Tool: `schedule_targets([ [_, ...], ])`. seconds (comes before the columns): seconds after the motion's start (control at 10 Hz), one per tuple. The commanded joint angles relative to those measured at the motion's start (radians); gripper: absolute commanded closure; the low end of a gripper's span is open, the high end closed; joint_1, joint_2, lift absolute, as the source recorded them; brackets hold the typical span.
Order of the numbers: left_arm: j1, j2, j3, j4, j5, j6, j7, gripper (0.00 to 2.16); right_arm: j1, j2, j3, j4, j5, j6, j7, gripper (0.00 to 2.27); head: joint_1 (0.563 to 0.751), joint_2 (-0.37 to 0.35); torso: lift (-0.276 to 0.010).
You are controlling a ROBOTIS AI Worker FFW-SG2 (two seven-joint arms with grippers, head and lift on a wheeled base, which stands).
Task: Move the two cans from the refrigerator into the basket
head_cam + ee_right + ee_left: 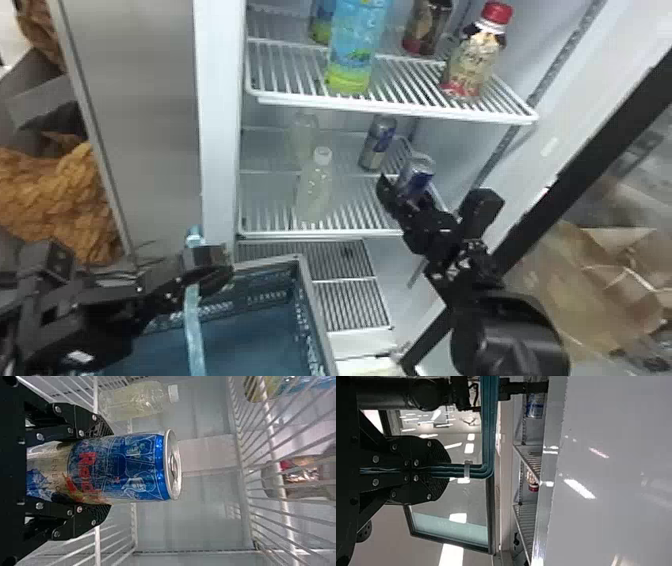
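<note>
Right gripper (419,195), black with two flat fingers, is clamped around a blue-and-silver metal can (417,172) at the front right of the refrigerator's middle white wire shelf (320,234). Viewed from the right wrist, the two fingers press on opposite sides of the can's lower body, and its silver lid projects past the fingertips. The can stands roughly upright; whether its base touches the shelf cannot be determined.

Second can (378,142), likewise blue and silver, stands upright on the same shelf, behind the held one and near it, slightly toward the robot's left. Two clear bottles of pale liquid are noted on that shelf further left: a front bottle (314,187) with a white cap and a rear bottle (304,131).

Left gripper (212,269) is closed on the light-blue handle (195,327) of a blue plastic basket (316,320) with perforated walls. The basket is positioned below shelf height, before the refrigerator, left of the right arm.

Upper wire shelf (400,111) bears, at its front, a tall blue-and-green bottle (355,47) and a cream-labelled bottle (472,60) with a red cap.
</note>
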Motion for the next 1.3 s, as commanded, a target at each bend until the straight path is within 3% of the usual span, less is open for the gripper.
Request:
schedule_targets([
  [0.0,0.002,0.000,0.001,0.000,0.001,0.001,0.000,1.20,0.047,0.006,-0.014,-0.067,-0.012,0.022,0.000,1.26,0.695,-0.308,-0.218],
  [0.5,0.002,0.000,0.001,0.000,-0.001,0.001,0.000,1.20,0.221,0.010,0.008,-0.350,-0.108,0.152,0.000,1.26,0.695,-0.307,-0.218],
  [1.2,0.009,0.000,0.005,0.000,0.001,0.001,0.000,1.20,0.403,0.004,0.111,-0.620,-0.272,0.265,0.008,1.26,0.695,-0.203,-0.218],
])
